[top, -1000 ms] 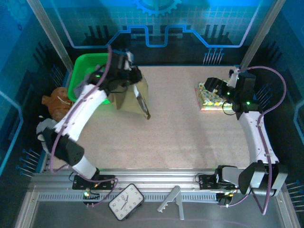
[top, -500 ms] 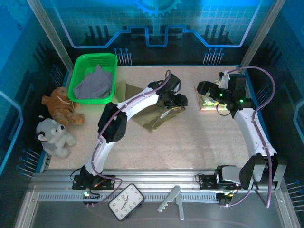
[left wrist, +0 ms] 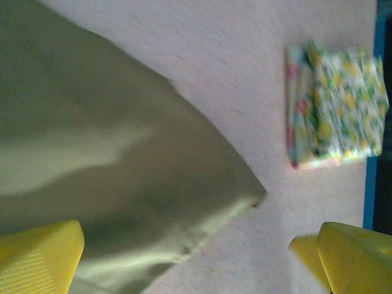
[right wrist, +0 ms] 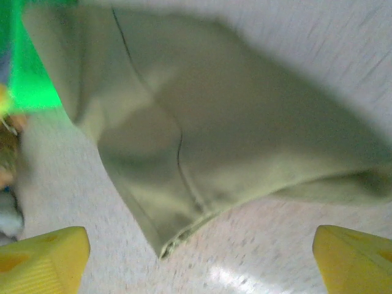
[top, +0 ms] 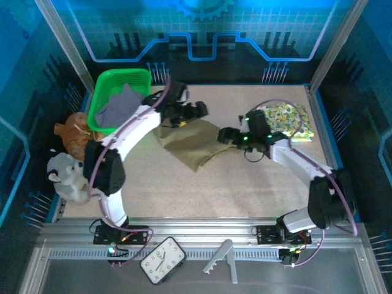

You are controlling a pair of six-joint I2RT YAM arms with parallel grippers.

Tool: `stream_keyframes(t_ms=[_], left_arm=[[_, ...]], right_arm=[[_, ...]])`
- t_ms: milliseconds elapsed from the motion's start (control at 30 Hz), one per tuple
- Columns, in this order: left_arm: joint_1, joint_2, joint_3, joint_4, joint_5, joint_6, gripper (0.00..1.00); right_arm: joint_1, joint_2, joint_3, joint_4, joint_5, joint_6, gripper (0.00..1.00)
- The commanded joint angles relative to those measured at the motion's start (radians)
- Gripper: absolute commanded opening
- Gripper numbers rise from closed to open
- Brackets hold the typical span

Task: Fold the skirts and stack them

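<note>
The olive-khaki skirt (top: pixel 191 144) lies spread on the table's middle, also seen in the left wrist view (left wrist: pixel 110 171) and the right wrist view (right wrist: pixel 214 122). My left gripper (top: pixel 195 111) hovers open above its far edge, nothing between its yellow fingers (left wrist: pixel 37 260). My right gripper (top: pixel 225 136) stands open just off the skirt's right corner, its fingertips (right wrist: pixel 43 260) wide apart over the hem. A folded yellow-green floral skirt (top: pixel 286 119) (left wrist: pixel 335 110) rests at the far right on a pastel patchwork layer (left wrist: pixel 294 131). A grey-lavender skirt (top: pixel 120 107) lies in the basket.
The green plastic basket (top: pixel 142 76) (right wrist: pixel 30 79) stands at the far left corner. A brown plush toy (top: pixel 75 131) and a white one (top: pixel 66 177) lie along the left edge. Bare table stretches in front of the olive skirt.
My left gripper opened and let go of the olive skirt, which now lies on the table, then drew back left. My right arm swung left from the folded stack to the skirt's right corner.
</note>
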Motion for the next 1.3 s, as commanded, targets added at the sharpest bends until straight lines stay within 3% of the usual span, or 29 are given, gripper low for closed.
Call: stream_keyframes(t_ms=[0, 233, 367, 433, 567, 633, 800, 867, 1033, 1167, 1267], left_arm=[[0.053, -0.108, -0.145, 0.024, -0.056, -0.038, 0.99], [0.131, -0.264, -0.344, 0.046, -0.102, -0.057, 0.99], [0.155, -0.293, -0.389, 0.042, -0.107, -0.063, 0.99], [0.16, -0.3, -0.398, 0.036, -0.115, -0.062, 0.99], [0.161, -0.316, -0.401, 0.016, -0.133, -0.041, 0.99], [0.162, -0.319, -0.397, 0.004, -0.133, -0.025, 0.99], [0.162, -0.329, -0.387, -0.016, -0.127, -0.008, 0.99], [0.161, -0.329, -0.385, -0.014, -0.117, -0.01, 0.99], [0.16, -0.32, -0.382, 0.017, -0.051, -0.024, 0.99], [0.158, -0.291, -0.348, -0.012, -0.002, 0.01, 0.99], [0.158, -0.265, -0.312, -0.044, -0.012, 0.052, 0.99]], right_arm=[[0.107, 0.085, 0.016, 0.022, 0.093, 0.149, 0.95], [0.196, 0.289, 0.126, 0.004, 0.13, 0.202, 0.92], [0.196, 0.342, 0.166, 0.066, 0.108, 0.166, 0.69], [0.19, 0.337, 0.191, 0.028, 0.157, 0.093, 0.5], [0.105, 0.279, 0.164, -0.016, 0.179, -0.135, 0.16], [0.056, 0.234, 0.139, -0.044, 0.189, -0.254, 0.06], [-0.068, 0.13, 0.11, -0.146, 0.102, -0.539, 0.02], [-0.112, 0.095, 0.104, -0.167, -0.033, -0.623, 0.03], [-0.077, 0.113, 0.14, -0.351, -0.292, -0.8, 0.04], [0.0, 0.101, 0.075, -0.386, -0.322, -0.729, 0.04], [-0.041, 0.037, -0.028, -0.311, -0.364, -0.601, 0.07]])
